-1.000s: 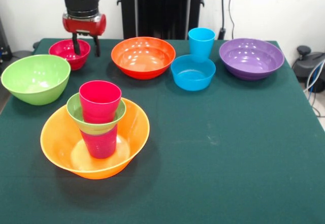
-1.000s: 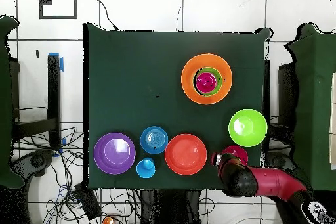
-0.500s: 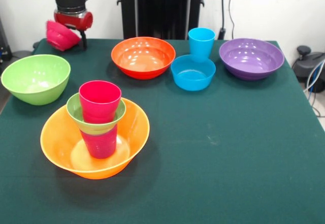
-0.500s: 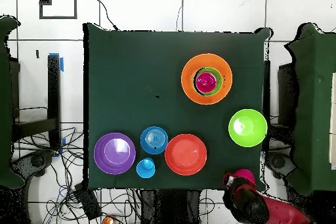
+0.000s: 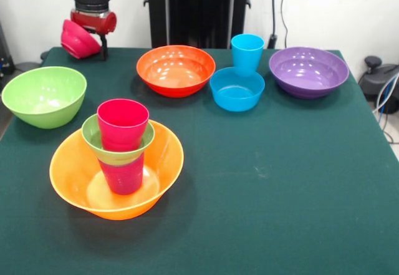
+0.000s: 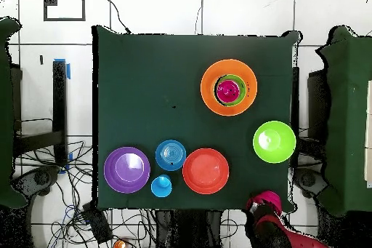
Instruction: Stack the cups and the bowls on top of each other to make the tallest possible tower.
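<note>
The tower stands in the large orange bowl (image 5: 81, 178) (image 6: 211, 92): a purple-magenta cup (image 5: 124, 175), a small lime green bowl (image 5: 93, 139) on it, and a red-pink cup (image 5: 122, 122) (image 6: 229, 90) on top. My gripper (image 5: 93, 44) (image 6: 263, 205) is shut on the small pink-red bowl (image 5: 76, 39) (image 6: 270, 198), held tilted in the air over the table's far left corner in the front view. The sky blue cup (image 5: 247, 52) stands behind the small blue bowl (image 5: 237, 89).
A large lime green bowl (image 5: 43, 95) (image 6: 274, 141) sits left of the tower in the front view. A red-orange bowl (image 5: 176, 69) (image 6: 205, 171) and a purple bowl (image 5: 308, 70) (image 6: 126, 170) sit along the far side.
My gripper has lifted the small pink-red bowl off the table, tilted it, and carried it toward the far left corner; it has since shifted slightly right.
</note>
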{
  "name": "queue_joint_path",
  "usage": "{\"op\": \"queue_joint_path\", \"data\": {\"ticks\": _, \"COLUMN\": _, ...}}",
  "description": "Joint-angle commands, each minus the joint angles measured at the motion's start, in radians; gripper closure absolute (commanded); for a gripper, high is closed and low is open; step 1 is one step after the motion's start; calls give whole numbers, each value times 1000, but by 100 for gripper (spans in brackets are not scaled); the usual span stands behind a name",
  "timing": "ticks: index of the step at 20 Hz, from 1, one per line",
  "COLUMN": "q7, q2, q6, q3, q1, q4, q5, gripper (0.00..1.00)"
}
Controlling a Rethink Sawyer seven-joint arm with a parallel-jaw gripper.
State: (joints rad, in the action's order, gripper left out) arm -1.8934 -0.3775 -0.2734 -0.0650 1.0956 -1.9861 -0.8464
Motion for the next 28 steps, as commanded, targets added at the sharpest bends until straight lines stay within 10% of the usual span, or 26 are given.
{"op": "queue_joint_path", "data": {"ticks": 1, "q7": -89, "q2": 195, "q6": 59, "q3": 18, "q1": -48, "q4": 99, "q5": 5, "gripper": 100}}
{"op": "queue_joint_path", "data": {"ticks": 15, "q7": -83, "q2": 188, "q6": 23, "q3": -46, "q1": -127, "q4": 121, "q5": 26, "gripper": 100}}
{"op": "queue_joint_path", "data": {"ticks": 25, "q7": -102, "q2": 128, "q6": -64, "q3": -255, "q1": -413, "q4": 92, "q5": 198, "gripper": 100}}
{"op": "queue_joint_path", "data": {"ticks": 28, "q7": -87, "q2": -16, "q6": 63, "q3": -234, "q1": -435, "q4": 49, "q5": 176, "gripper": 100}}
